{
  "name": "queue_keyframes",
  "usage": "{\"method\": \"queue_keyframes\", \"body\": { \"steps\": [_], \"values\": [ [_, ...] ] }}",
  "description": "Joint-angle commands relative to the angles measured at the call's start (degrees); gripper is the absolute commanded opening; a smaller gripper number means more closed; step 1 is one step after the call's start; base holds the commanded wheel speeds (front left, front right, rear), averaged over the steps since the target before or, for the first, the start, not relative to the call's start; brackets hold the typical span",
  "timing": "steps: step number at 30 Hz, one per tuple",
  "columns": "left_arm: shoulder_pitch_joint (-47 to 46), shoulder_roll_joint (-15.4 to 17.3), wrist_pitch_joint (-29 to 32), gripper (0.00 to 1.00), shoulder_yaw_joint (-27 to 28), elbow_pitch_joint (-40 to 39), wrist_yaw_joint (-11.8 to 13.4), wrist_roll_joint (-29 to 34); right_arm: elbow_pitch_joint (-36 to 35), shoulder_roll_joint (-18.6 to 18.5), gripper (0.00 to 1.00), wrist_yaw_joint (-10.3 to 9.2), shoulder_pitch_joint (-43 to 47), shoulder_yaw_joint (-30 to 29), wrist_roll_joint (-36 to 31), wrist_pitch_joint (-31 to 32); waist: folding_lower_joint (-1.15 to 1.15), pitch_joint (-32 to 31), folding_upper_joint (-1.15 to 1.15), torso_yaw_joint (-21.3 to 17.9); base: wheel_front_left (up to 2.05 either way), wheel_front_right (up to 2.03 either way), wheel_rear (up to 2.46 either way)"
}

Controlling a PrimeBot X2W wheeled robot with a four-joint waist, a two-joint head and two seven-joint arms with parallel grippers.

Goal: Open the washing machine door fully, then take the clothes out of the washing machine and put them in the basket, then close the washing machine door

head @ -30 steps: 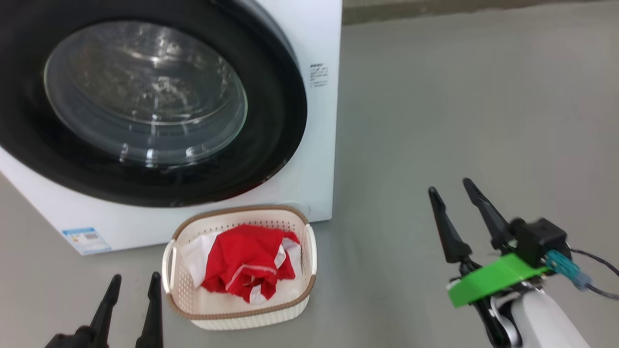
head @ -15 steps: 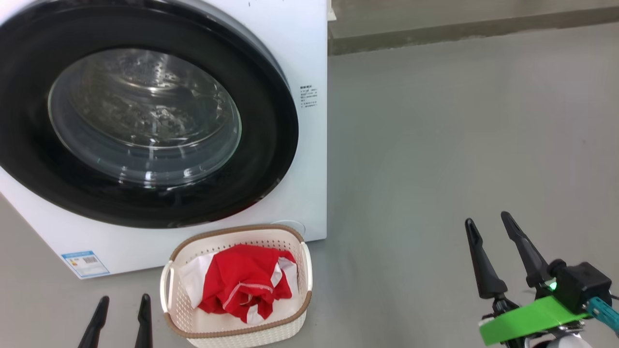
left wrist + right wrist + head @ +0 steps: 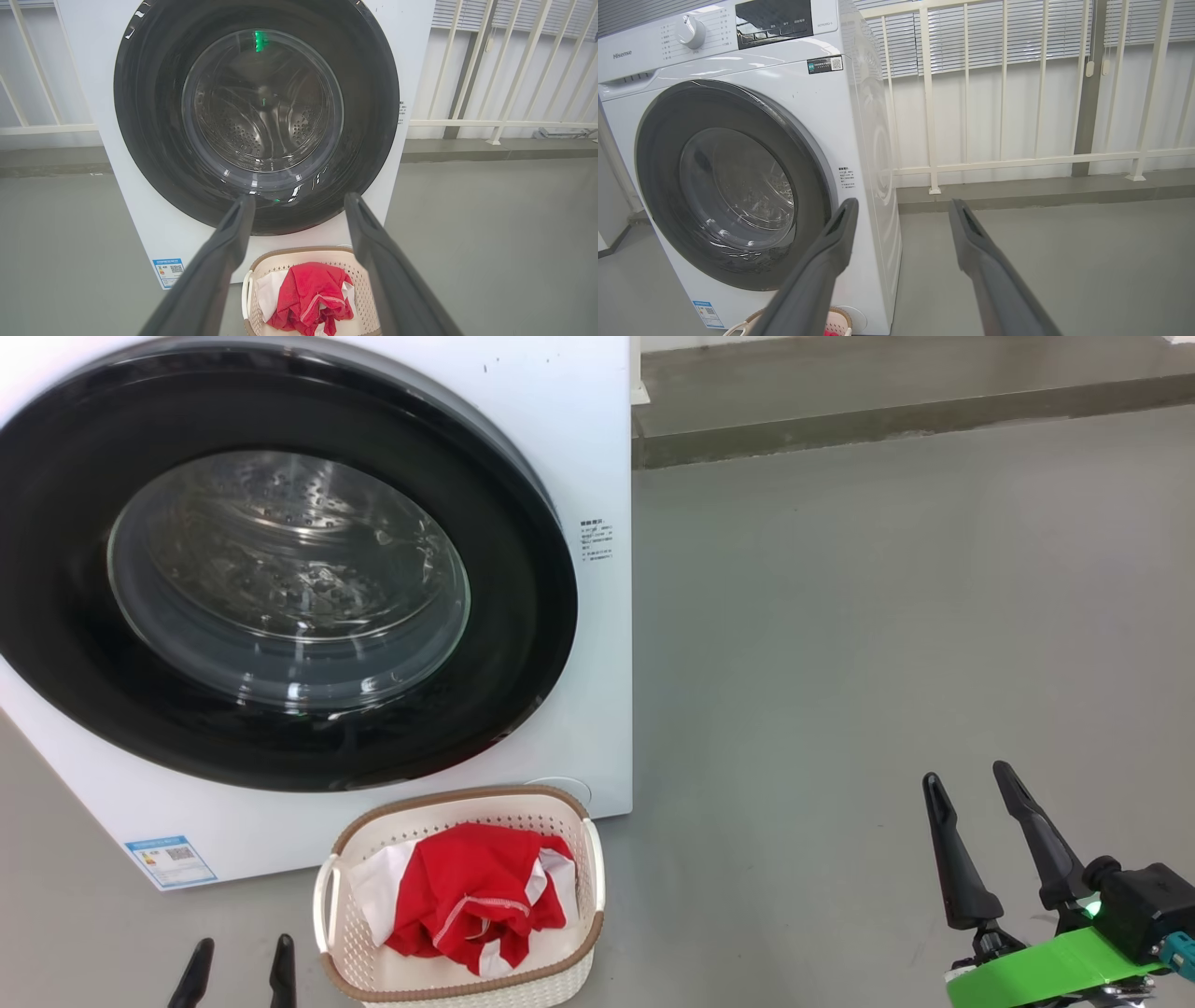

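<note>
Grey floor (image 3: 840,663) lies bare around the tools. Nearest, the left tool (image 3: 241,957) hangs just beside the basket (image 3: 467,795), nothing between; the right tool (image 3: 967,775) well apart, off right. Basket upright, mouth up, a handle at each side, long axis not clear from here; red clothes (image 3: 467,896) heaped inside. Close behind it the washing machine (image 3: 597,429), washing machine door (image 3: 523,616) shut, glass facing the robot. White railing (image 3: 929,93) beyond. Both tools spread wide, released, gripping and touching nothing.

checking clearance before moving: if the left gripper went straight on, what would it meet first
Probably the washing machine door, around its lower black rim, though depth is unclear; the basket lies below that line.
</note>
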Motion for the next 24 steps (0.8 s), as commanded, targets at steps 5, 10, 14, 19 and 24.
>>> {"method": "queue_keyframes", "body": {
  "steps": [5, 10, 14, 19, 24],
  "values": [
    [-1.0, -0.2, -0.7, 1.0, 2.6, -2.1, -0.3, 0.8, -1.3, -0.9, 1.0, -0.06, -0.8, 1.6, -0.4, -0.4, 0.0, 0.1, 0.0, 0.0, 0.0, 0.0, 0.0],
    [-0.9, -0.5, -0.7, 1.0, 3.1, -2.1, -0.3, 1.3, -0.9, -1.1, 1.0, -0.06, -0.9, 1.9, -0.4, -0.4, 0.0, 0.1, 0.0, -0.1, 0.0, 0.0, 0.0],
    [-0.1, -1.0, 0.2, 0.0, 1.1, 0.7, 0.1, 0.4, 1.4, 0.2, 0.0, 0.0, 0.1, 0.9, 0.0, 0.0, 0.0, 0.1, 0.0, -0.1, 0.0, 0.0, 0.0],
    [-0.1, -2.4, 0.5, 0.0, 0.5, 4.7, 0.1, 0.3, 5.6, 1.5, 0.0, 0.0, 2.5, 1.3, 0.2, 0.1, 0.0, 0.1, 0.0, -0.1, 0.0, 0.0, 0.0],
    [-0.7, -2.4, 1.3, 0.0, 0.6, 5.0, 0.1, -2.3, 5.7, 1.5, 0.0, 0.0, 2.1, 1.1, 2.5, 0.8, 0.06, 0.2, 0.0, 0.0, 0.0, 0.0, 0.0]
  ]
}}
